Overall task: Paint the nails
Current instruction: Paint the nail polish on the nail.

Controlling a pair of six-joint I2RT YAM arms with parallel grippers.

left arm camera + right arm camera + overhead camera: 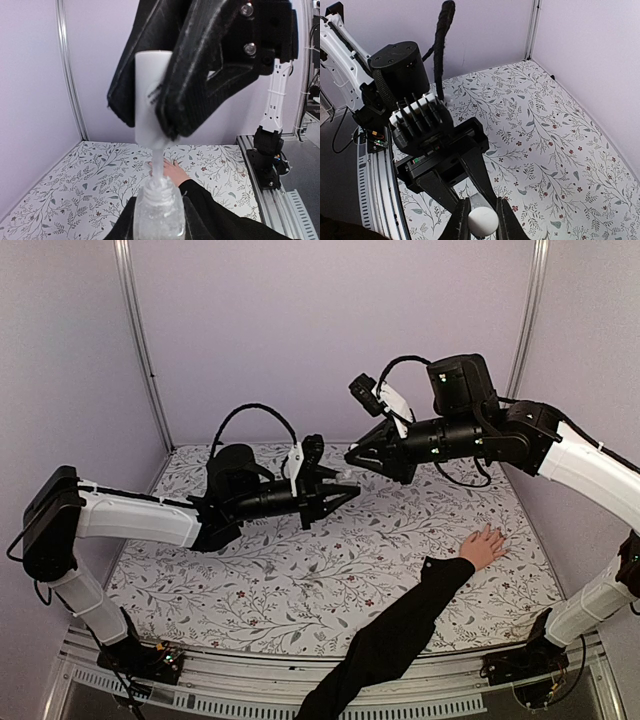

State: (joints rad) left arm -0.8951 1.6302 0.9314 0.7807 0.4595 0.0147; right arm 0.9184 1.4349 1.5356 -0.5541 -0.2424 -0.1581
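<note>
The left hand (pixel 350 492) is shut tight on a small clear bottle (pixel 159 212). The right hand (pixel 352 455) pinches the white cap (pixel 146 75) just above it. A thin stem (pixel 157 165) runs from the cap down into the bottle's neck. Both are up over the flowery surface (pixel 280 570). The nails (pixel 497 536) are well apart from them, on a person's hand (pixel 483 547) lying flat, fingers spread, with a black sleeve (pixel 400 630).
</note>
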